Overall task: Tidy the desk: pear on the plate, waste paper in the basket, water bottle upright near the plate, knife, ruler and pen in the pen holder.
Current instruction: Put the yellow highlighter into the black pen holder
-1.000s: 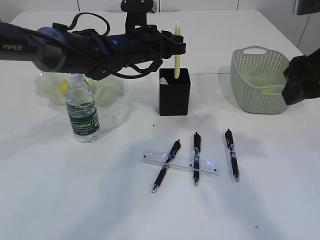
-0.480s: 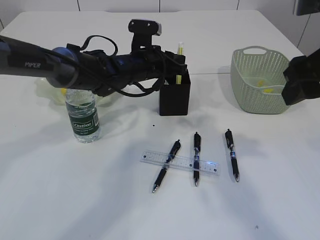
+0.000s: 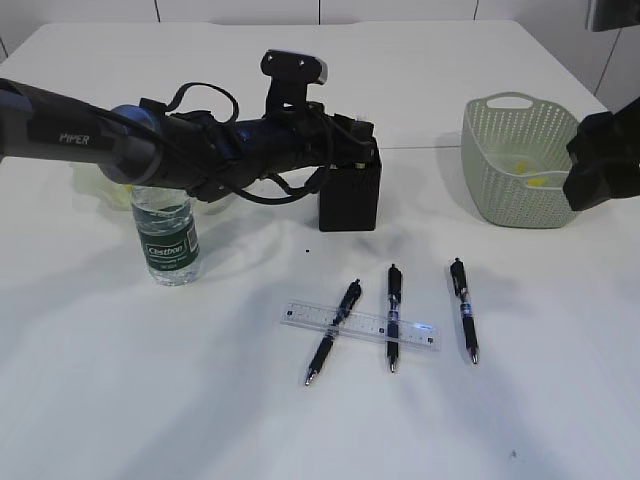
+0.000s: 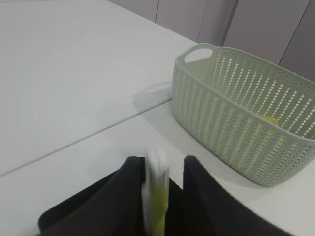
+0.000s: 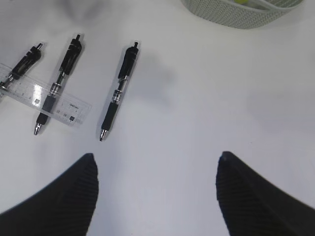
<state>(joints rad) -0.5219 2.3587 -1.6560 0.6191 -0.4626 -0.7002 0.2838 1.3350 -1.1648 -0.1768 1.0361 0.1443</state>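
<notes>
- The left claw [image 4: 162, 196] sits at the mouth of the pen holder [image 3: 349, 198]; a yellow-green knife [image 4: 156, 194], blurred, stands upright between its fingers, which look parted with gaps either side; whether they still touch it I cannot tell
- The right claw [image 5: 155, 189] hangs wide and empty over the bench [image 5: 206, 108]
- Three pens and the ruler [image 3: 359, 325] lie ahead of it; the nearest pen [image 5: 118, 99] points away lengthwise, so I judge the right arm better placed
</notes>
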